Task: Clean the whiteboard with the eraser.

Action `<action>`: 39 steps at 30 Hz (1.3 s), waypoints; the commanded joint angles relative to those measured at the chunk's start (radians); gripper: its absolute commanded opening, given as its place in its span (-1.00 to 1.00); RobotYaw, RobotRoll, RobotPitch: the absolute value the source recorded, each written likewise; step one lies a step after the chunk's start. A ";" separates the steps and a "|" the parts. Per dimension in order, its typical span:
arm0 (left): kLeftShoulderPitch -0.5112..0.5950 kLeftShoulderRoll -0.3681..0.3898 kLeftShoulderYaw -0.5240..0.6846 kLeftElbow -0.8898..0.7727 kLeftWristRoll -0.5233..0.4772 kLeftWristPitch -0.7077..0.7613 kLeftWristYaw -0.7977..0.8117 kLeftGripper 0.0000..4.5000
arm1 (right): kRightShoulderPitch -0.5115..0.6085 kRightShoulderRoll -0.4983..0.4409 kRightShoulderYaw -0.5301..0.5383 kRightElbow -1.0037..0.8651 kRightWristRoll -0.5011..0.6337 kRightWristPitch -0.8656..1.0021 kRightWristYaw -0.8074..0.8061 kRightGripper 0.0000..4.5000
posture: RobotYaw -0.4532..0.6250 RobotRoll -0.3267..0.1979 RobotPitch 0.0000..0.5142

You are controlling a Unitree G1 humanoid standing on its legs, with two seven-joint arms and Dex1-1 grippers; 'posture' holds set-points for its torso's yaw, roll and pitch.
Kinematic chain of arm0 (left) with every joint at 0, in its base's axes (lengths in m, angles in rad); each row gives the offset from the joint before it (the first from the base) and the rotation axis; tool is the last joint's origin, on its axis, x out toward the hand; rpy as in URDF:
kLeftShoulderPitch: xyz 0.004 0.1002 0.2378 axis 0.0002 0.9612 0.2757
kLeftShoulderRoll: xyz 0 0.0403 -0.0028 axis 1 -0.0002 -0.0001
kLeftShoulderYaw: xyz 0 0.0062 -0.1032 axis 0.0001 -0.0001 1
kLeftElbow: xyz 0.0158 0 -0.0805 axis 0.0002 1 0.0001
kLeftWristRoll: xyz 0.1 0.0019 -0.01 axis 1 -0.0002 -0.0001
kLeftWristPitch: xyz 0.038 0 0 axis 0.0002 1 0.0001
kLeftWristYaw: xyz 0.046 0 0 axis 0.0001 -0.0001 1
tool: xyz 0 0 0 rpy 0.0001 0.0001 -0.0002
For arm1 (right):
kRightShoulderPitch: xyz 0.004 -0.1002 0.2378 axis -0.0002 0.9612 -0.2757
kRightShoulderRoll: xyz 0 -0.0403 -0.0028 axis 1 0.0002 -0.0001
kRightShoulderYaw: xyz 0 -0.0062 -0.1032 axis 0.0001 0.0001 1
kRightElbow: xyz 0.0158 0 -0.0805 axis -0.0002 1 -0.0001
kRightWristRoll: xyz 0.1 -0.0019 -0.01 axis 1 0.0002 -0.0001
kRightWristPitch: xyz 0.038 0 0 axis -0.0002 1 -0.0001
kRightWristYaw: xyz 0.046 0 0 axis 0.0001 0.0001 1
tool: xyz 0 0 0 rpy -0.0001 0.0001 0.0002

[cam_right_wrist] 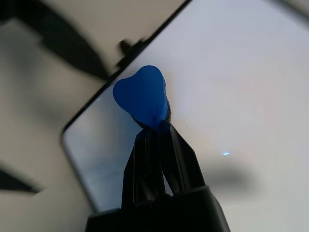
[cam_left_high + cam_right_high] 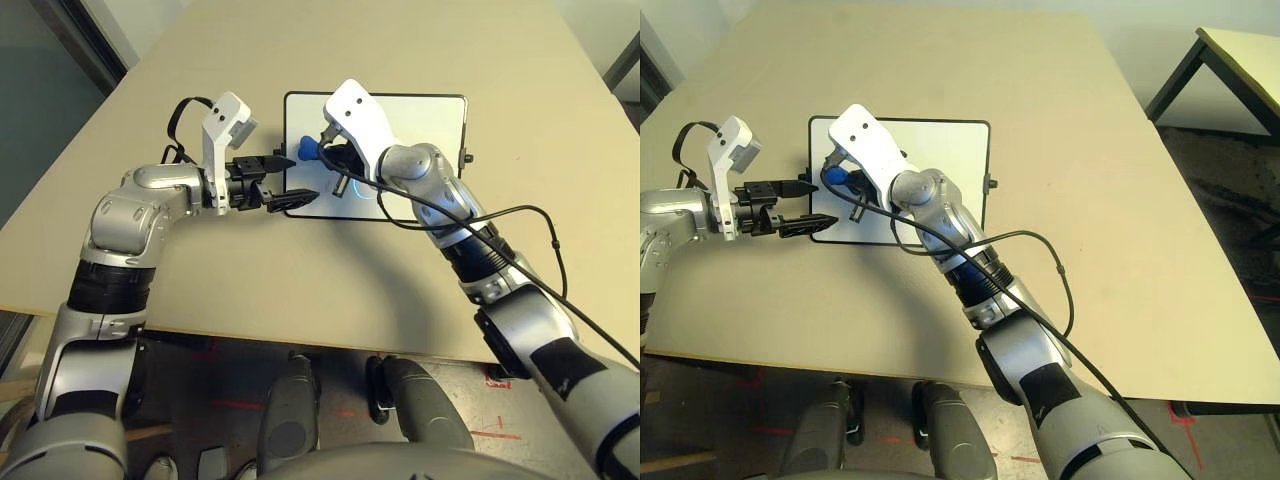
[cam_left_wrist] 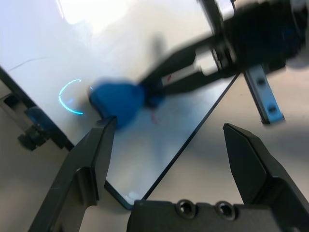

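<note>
The whiteboard (image 2: 420, 125) lies flat on the tan table, black-framed, with a side knob (image 2: 468, 158) on its right edge. My right gripper (image 1: 155, 126) is shut on the blue eraser (image 1: 140, 94). It holds the eraser (image 2: 307, 149) down at the board's left part, close to the left edge. My left gripper (image 2: 292, 178) stands open at that same edge, just beside the eraser (image 3: 116, 99), with nothing between its fingers (image 3: 94, 154). The board's near left corner (image 3: 120, 193) lies below them. A faint red mark (image 3: 154, 116) shows on the board by the eraser.
A black cable (image 2: 520, 215) loops from my right forearm over the table to the right of the board. The table's front edge (image 2: 300, 340) runs close below my arms. Another table (image 2: 1240, 50) stands off to the right, across a gap of floor.
</note>
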 commanded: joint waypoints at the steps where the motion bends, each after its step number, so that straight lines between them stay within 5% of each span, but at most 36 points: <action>1: 0.002 -0.001 -0.014 0.003 0.003 -0.003 -0.007 1.00 | 0.045 0.001 0.047 -0.013 0.004 0.038 0.025 -1.00 | -0.21 0.25 -0.32; 15: -0.006 0.004 -0.017 0.014 0.006 -0.008 -0.017 1.00 | -0.070 0.026 -0.041 0.108 0.025 -0.066 -0.093 -1.00 | -0.22 0.25 -0.34; 29: 0.000 0.013 -0.020 0.011 0.008 -0.004 -0.023 1.00 | 0.072 0.018 0.038 0.062 0.010 -0.027 -0.037 -1.00 | -0.20 0.25 -0.34; 39: -0.009 0.002 -0.031 0.021 0.010 -0.010 -0.024 1.00 | -0.037 -0.056 -0.029 0.089 0.001 -0.016 -0.094 -1.00 | -0.24 0.25 -0.36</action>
